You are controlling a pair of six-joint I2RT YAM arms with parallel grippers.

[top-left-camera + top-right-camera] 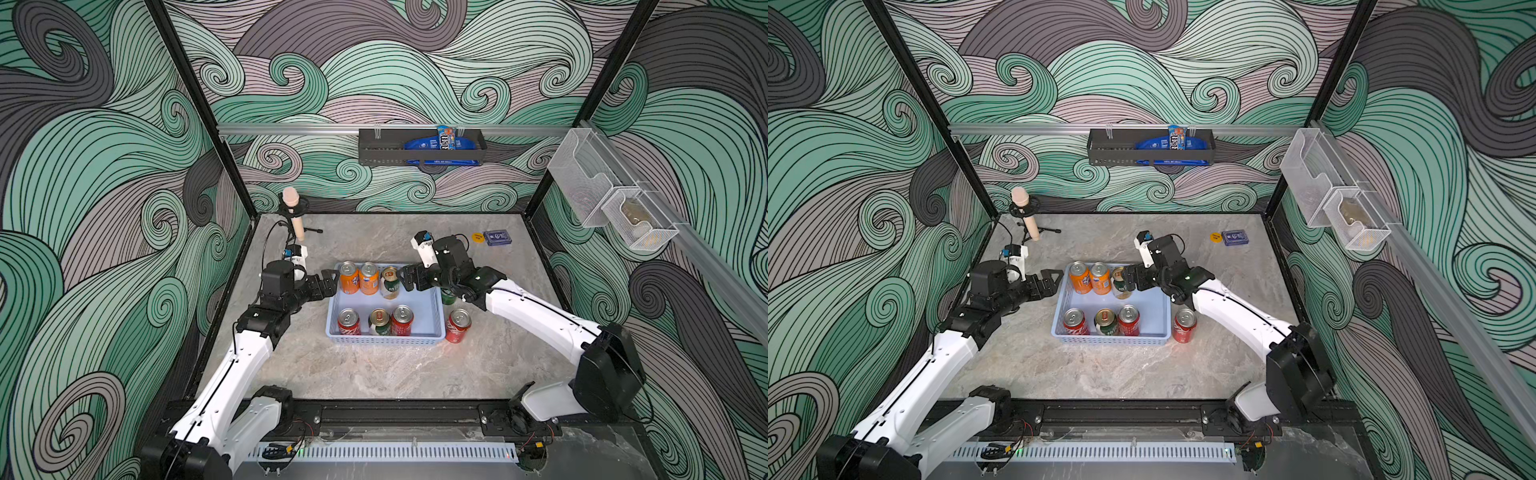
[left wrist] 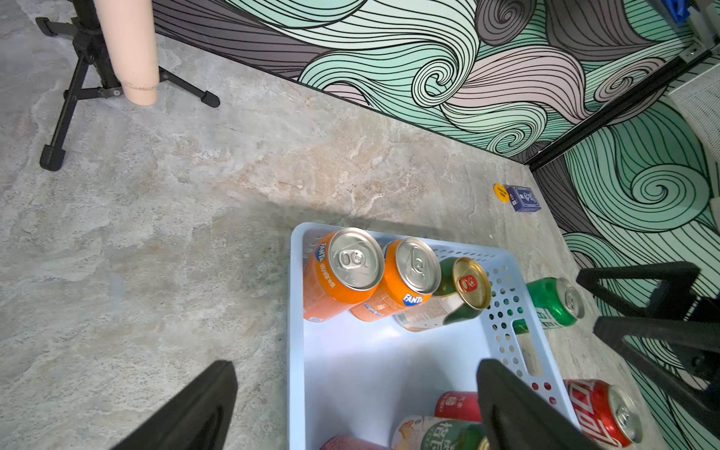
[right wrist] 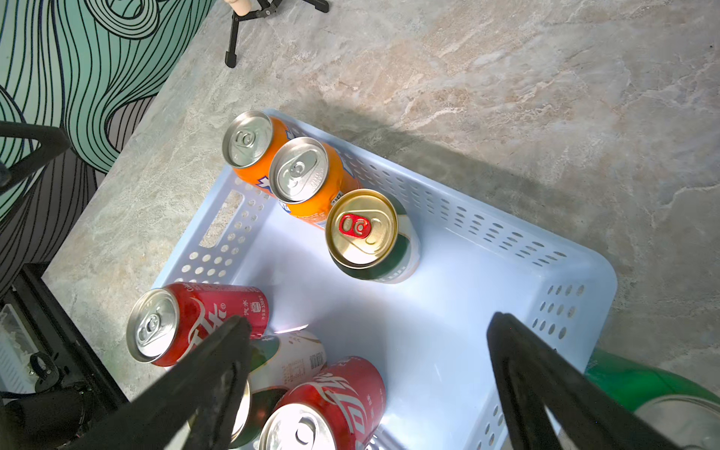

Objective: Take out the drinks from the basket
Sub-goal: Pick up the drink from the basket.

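Note:
The light-blue basket (image 1: 384,340) (image 1: 1113,340) holds two orange drinks (image 1: 349,277), a gold-topped green-and-cream one (image 1: 390,283) (image 3: 366,233) in the back row, and two red ones (image 1: 348,322) flanking another green-and-cream can (image 1: 379,322) in front. A red can (image 1: 458,325) and a green can (image 2: 553,304) stand on the table to the right of the basket. My left gripper (image 1: 330,282) (image 2: 350,389) is open at the basket's left end. My right gripper (image 1: 409,280) (image 3: 370,339) is open over the basket's empty right part, just short of the gold-topped can.
A microphone on a tripod (image 1: 293,212) stands at the back left. A blue card box (image 1: 498,237) and a yellow disc (image 1: 478,237) lie at the back right. A black wall rack (image 1: 419,147) and white mesh bins (image 1: 602,195) hang on the walls.

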